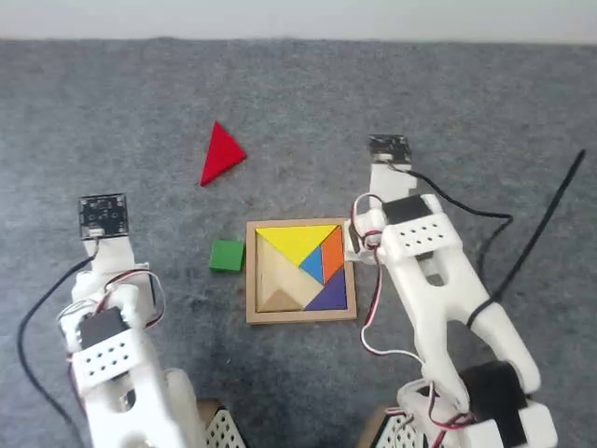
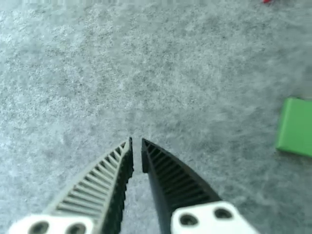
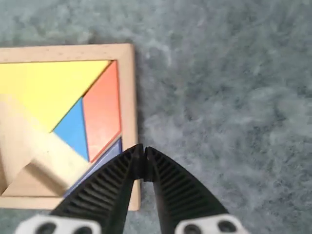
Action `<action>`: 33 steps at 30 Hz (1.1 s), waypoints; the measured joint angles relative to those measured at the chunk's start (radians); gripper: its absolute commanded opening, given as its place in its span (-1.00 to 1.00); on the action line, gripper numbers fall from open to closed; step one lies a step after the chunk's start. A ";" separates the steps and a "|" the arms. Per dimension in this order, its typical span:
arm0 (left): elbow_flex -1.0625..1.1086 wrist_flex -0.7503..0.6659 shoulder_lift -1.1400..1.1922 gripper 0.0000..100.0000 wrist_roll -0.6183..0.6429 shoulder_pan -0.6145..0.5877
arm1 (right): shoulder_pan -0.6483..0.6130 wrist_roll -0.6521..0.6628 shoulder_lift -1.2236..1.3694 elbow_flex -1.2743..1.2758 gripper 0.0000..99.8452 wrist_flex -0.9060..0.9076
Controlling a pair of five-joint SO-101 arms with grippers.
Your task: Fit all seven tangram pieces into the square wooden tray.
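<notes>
The square wooden tray (image 1: 250,280) lies mid-table. In it sit a yellow triangle (image 1: 297,241), an orange piece (image 1: 333,254), a blue triangle (image 1: 312,266), a purple piece (image 1: 328,295) and a pale wood triangle (image 1: 278,280). A green square (image 1: 227,255) rests on the carpet just left of the tray. Farther back lies a red triangle (image 1: 222,154). My right gripper (image 3: 143,147) is shut and empty, with its tips over the tray's right rim (image 3: 126,87) beside the purple piece (image 3: 105,158). My left gripper (image 2: 136,142) is shut on nothing above bare carpet, left of the green square (image 2: 295,127).
Grey carpet covers the table. The left arm (image 1: 107,327) stands at the front left. The right arm (image 1: 420,243) rises beside the tray's right side. A black cable (image 1: 550,210) runs along the right.
</notes>
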 measured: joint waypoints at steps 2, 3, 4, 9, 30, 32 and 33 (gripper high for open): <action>0.000 0.000 0.000 -0.75 0.000 0.034 | 0.018 0.000 0.000 0.020 -0.98 -0.023; 0.000 0.000 0.000 -0.74 0.000 0.054 | 0.021 0.000 0.000 0.023 -0.98 -0.028; -0.012 0.011 0.000 -0.74 0.000 0.078 | 0.021 0.000 0.000 0.025 -0.98 -0.028; -0.155 0.146 0.000 -0.67 0.009 0.245 | 0.029 0.000 0.000 0.026 -0.98 -0.028; -0.402 -0.003 0.701 -0.45 0.052 0.368 | 0.213 0.002 0.000 0.135 -0.98 -0.175; -0.402 -0.003 0.701 -0.45 0.052 0.359 | 0.210 0.002 0.000 0.135 -0.98 -0.180; -0.402 -0.003 0.701 -0.45 0.052 0.358 | 0.210 0.002 0.000 0.135 -0.98 -0.180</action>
